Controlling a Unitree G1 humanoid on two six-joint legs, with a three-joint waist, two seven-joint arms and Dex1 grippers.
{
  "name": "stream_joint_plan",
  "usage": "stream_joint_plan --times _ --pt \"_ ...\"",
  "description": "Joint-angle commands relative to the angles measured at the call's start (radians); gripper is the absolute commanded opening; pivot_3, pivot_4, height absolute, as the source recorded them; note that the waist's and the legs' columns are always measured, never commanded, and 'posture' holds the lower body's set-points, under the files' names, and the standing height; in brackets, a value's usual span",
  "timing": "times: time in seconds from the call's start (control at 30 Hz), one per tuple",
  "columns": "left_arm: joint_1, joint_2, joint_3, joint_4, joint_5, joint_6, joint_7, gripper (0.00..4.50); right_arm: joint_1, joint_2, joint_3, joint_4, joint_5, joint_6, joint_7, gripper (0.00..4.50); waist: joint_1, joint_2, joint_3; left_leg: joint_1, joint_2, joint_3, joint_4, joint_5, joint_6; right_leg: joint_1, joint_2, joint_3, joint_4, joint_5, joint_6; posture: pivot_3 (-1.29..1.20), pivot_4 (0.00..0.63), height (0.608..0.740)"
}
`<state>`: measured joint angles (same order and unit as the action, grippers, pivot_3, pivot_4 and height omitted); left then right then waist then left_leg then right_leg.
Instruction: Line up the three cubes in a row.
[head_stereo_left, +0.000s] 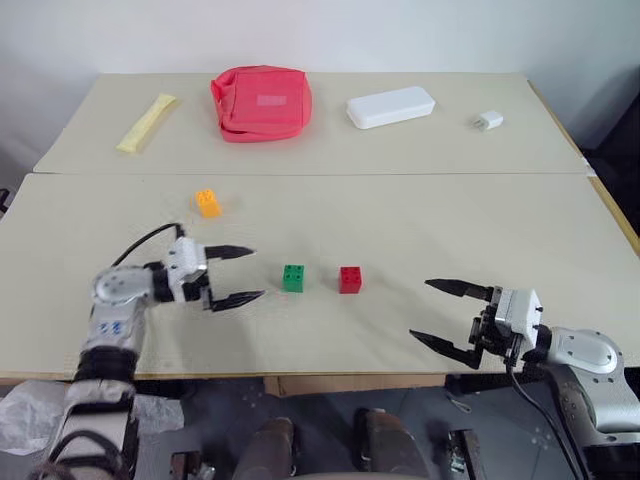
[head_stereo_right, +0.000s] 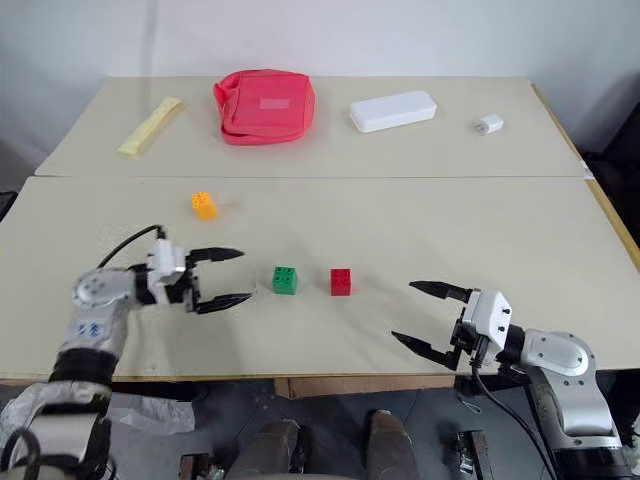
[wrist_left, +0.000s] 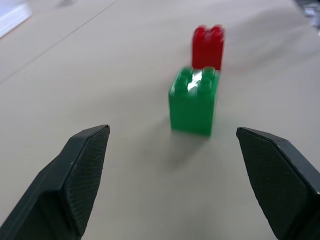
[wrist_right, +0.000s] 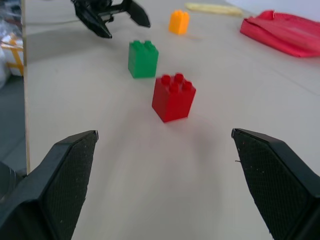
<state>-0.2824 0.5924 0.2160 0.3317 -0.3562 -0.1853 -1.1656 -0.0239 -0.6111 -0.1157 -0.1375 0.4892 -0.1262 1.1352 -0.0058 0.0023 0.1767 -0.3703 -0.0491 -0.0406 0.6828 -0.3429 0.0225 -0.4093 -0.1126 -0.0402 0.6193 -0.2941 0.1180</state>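
both grippers' jaws spread wide and empty; green and red cubes side by side, orange cube apart.

left gripper (head_stereo_left: 236, 273) hovers low over the table (head_stereo_left: 450, 220), fingers level and parted, pointing at the green cube (head_stereo_left: 294, 278) just beside it without touching. red cube (head_stereo_left: 350, 279) stands near the green one on its far side from that gripper, a small gap between them, both upright with studs up. orange cube (head_stereo_left: 208, 203) sits farther back on the table, well apart from the pair. right gripper (head_stereo_left: 440, 312) is held level near the table's front edge, fingers parted, aimed toward the red cube and clear of it. red pouch (head_stereo_left: 261, 102), white case (head_stereo_left: 391, 106), small white charger block (head_stereo_left: 488, 121) and yellow packet (head_stereo_left: 147, 122) lie along the back.
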Motion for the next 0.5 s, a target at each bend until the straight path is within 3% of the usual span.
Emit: stream_joint_plan --times 0.03,0.3,0.5 --pt "0.19 -0.015 0.181 -0.258 -0.079 0.1 0.226 4.41 -0.089 0.041 0.011 -0.046 0.047 0.006 -0.023 4.5 -0.001 0.0 0.0 0.0 0.0 0.0 0.0 0.0 0.0 0.0 0.0 0.001 0.0 0.0 0.0 0.0 0.15 0.74" --pt "0.432 -0.22 0.405 -0.383 -0.078 0.143 0.659 4.41 -0.19 0.091 0.072 0.002 0.021 0.007 -0.012 4.5 0.032 -0.001 0.0 0.001 -0.002 -0.003 0.0 0.0 0.0 0.002 -0.001 0.0 -0.004 -0.001 -0.001 0.0 0.15 0.74" --pt "0.395 -0.289 0.377 -0.486 -0.08 0.175 0.827 4.41 -0.206 0.092 0.08 0.024 0.0 -0.004 -0.002 4.5 0.035 -0.002 -0.001 0.0 -0.002 -0.003 0.0 0.0 -0.001 0.002 -0.001 -0.001 -0.005 -0.001 -0.001 0.0 0.15 0.74"
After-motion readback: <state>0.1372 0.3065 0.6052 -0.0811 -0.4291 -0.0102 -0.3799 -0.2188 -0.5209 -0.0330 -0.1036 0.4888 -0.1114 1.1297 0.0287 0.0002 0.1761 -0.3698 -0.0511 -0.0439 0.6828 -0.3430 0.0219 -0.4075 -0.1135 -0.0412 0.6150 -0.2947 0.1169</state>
